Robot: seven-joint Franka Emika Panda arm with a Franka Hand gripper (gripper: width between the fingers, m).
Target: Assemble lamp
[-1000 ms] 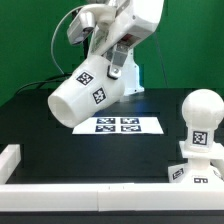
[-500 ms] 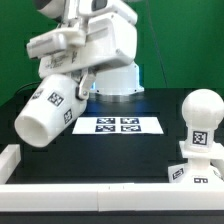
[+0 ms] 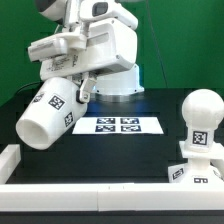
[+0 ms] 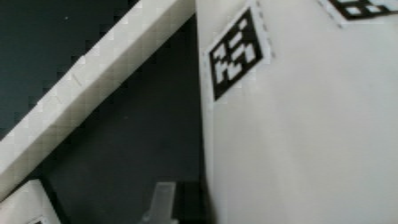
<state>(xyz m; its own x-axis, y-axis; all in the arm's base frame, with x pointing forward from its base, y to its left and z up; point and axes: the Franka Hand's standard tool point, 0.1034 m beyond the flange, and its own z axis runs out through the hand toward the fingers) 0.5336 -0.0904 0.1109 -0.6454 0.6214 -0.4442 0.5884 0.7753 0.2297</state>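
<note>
Jaws grip the shade [image 3: 48, 112], tilted clear of the table [image 3: 110, 155]; the bulb [image 3: 201, 115] sits on the base [image 3: 194, 172], well apart.

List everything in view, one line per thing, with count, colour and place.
lamp shade: one, white with square tags, tilted, held up at the exterior view's left
bulb: one, white, round-headed, upright on the base at the exterior view's right
base: one, white, tagged, under the bulb near the front rail
marker board: one, white with four tags, flat on the table, middle
table: one, black
rail: one, white, along the table's front edge, turning a corner at the exterior view's left
backdrop: one, green, behind the scene
robot arm: one, white, above the lamp shade
pincer: one, shut on the lamp shade
</note>
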